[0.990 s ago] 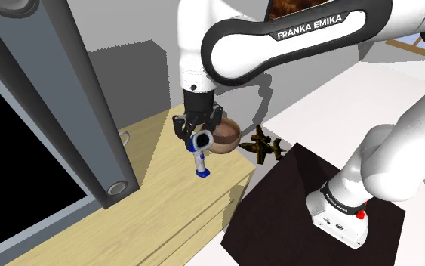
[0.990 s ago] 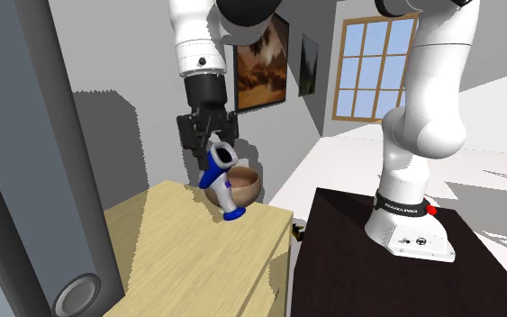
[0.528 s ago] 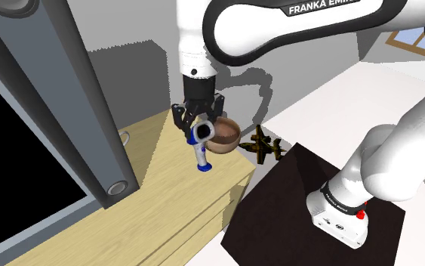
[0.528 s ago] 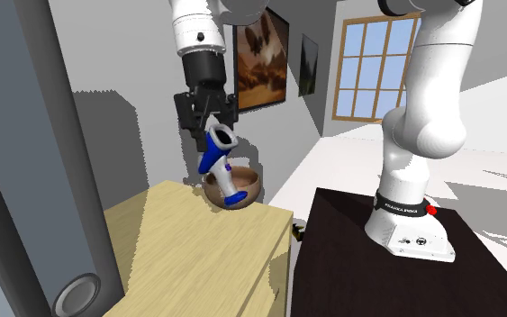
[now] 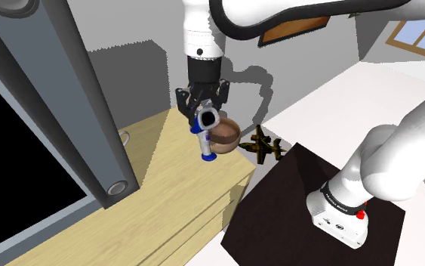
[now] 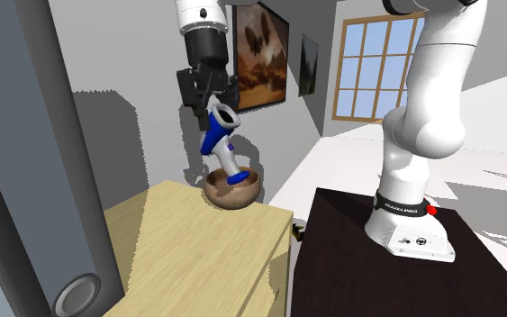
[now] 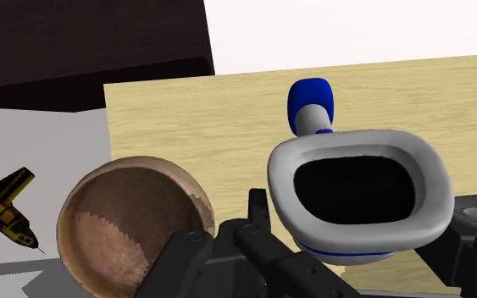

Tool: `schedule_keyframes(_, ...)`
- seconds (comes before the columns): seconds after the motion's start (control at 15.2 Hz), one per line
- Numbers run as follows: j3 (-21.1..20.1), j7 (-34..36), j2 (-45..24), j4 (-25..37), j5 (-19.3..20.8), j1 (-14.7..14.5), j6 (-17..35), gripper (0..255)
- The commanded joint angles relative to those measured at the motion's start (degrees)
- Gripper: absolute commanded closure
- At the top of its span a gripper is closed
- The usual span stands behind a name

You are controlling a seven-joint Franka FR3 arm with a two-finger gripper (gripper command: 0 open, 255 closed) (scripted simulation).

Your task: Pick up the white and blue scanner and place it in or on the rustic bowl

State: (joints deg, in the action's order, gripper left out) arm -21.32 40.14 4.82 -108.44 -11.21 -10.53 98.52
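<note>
The white and blue scanner (image 5: 207, 128) (image 6: 221, 138) hangs in the air, head up and handle down, with my gripper (image 5: 204, 104) (image 6: 209, 99) shut on its head. Its blue foot (image 6: 235, 178) is level with the rim of the brown bowl (image 5: 226, 136) (image 6: 233, 188), which sits at the far corner of the wooden cabinet top (image 5: 158, 189). In the wrist view the scanner's white head (image 7: 359, 190) is clasped between my fingers and the bowl (image 7: 130, 222) lies beside it, empty.
A tall grey speaker (image 5: 60, 98) stands along the cabinet at the shoulder view's left, next to a black screen. A small toy plane (image 5: 265, 145) lies on the floor beyond the bowl. My dark stand (image 5: 316, 219) is at the lower right.
My gripper has risen with the scanner, lifting it off the cabinet top and carrying it toward the bowl. The bowl has not moved.
</note>
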Motion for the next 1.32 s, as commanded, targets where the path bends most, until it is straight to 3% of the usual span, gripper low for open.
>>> schedule_keyframes(0.0,1.42,-2.43,1.37,-0.38,-0.08,1.13,-1.36,255)
schedule_keyframes(0.73,10.84,-17.44,5.67,-0.11,2.17,7.94,-8.3,255)
schedule_keyframes(1.25,10.65,-18.14,5.76,-6.36,2.02,7.82,-2.19,255)
